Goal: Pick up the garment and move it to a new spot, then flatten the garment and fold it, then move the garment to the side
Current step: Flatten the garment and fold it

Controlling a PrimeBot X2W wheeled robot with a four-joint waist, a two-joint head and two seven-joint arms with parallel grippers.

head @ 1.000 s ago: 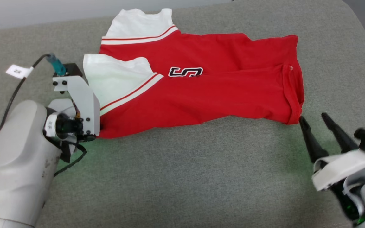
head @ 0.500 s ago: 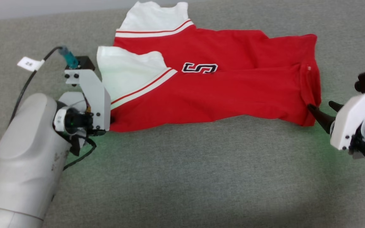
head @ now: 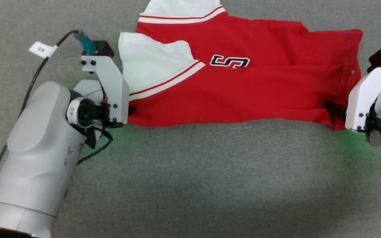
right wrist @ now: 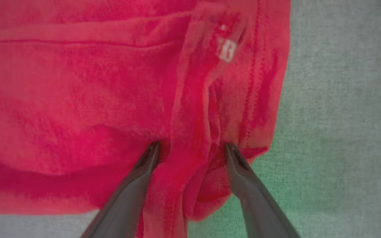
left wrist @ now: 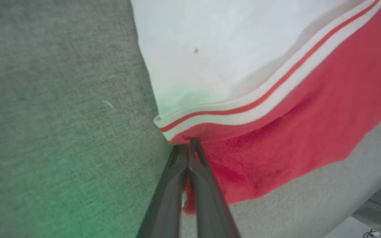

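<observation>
The garment (head: 243, 92), red with white sleeves and striped trim, lies folded lengthwise across the grey surface, a black white-edged print (head: 229, 61) showing at its middle. My left gripper (head: 130, 110) is shut on the garment's near left corner. In the left wrist view the gripper (left wrist: 190, 145) pinches the red cloth (left wrist: 293, 132) just under the striped trim. My right gripper (head: 334, 110) is at the near right corner. Seen from the right wrist, that gripper (right wrist: 192, 148) is open, its fingers astride a bunched fold of red hem (right wrist: 78, 99).
A grey fabric-covered surface (head: 210, 181) carries everything, with wide free room in front of the garment. A black cable with a white tag (head: 41, 49) runs beside my left arm. The surface's edge (left wrist: 369, 195) shows at the left wrist view's lower right.
The head camera has shifted, sliding the whole picture. My right gripper has come from the near right up to the garment's right corner, its fingers now astride the hem. The left gripper holds its grip.
</observation>
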